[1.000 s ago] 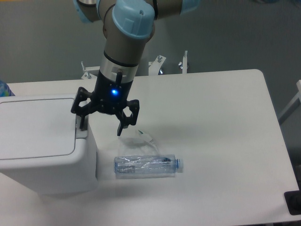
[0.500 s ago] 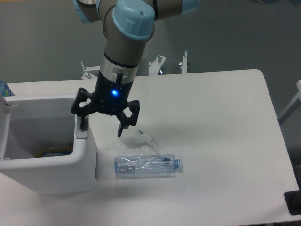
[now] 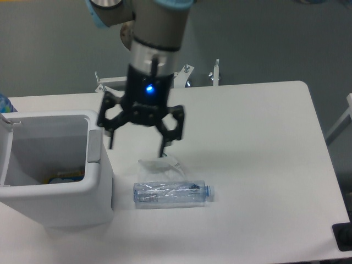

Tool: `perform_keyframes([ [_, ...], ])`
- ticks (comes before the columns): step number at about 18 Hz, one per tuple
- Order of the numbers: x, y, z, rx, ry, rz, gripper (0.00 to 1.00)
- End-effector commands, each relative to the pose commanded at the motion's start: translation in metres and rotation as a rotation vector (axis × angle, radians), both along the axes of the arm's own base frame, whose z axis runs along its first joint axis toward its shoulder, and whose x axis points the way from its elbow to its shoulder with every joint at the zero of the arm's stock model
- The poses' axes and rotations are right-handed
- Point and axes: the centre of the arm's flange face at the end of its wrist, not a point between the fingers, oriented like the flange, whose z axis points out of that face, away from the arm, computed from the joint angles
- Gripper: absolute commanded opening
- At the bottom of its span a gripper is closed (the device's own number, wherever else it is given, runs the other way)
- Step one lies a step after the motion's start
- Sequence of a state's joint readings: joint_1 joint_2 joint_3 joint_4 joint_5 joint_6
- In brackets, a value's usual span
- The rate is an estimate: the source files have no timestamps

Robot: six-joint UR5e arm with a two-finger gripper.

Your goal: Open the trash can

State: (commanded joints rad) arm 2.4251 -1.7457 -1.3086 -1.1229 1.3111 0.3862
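A: How is the arm sitting?

B: It is reaching in from the table's (image 3: 264,121) far edge, wrist pointing down, a blue light glowing on it. The gripper (image 3: 136,147) is hanging above the tabletop with its fingers (image 3: 163,148) spread wide apart, gripping nothing.

A: And the trash can (image 3: 55,206)?

B: It is standing at the near left corner, its top gaping open; the raised lid (image 3: 5,144) is showing at the left edge. Something coloured is lying inside.

A: Any writing?

B: The crushed bottle (image 3: 172,193) is lying beside the can near the front edge; its label is too blurred to read.
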Motion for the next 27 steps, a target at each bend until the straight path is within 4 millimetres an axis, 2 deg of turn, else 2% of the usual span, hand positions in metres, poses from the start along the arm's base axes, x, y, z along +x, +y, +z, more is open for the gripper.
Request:
perform_keyframes([
  [2, -0.022, -0.018, 0.001, -0.084, 0.095, 0.025, 1.00],
  [4, -0.035, -0.032, 0.005, -0.115, 0.137, 0.027, 1.00],
  [7, -0.060, -0.055, -0.002, -0.172, 0.181, -0.032, 1.00],
  [11, -0.078, -0.078, -0.014, -0.331, 0.266, -0.131, 1.00],
  [14, -0.098, -0.099, -0.014, -0.337, 0.262, -0.099, 1.00],
  [22, -0.126, -0.131, -0.015, -0.332, 0.248, -0.051, 1.00],
  [25, -0.133, -0.142, -0.025, -0.387, 0.278, -0.147, 1.00],
  [27, -0.129, -0.147, -0.029, -0.417, 0.301, -0.221, 1.00],
])
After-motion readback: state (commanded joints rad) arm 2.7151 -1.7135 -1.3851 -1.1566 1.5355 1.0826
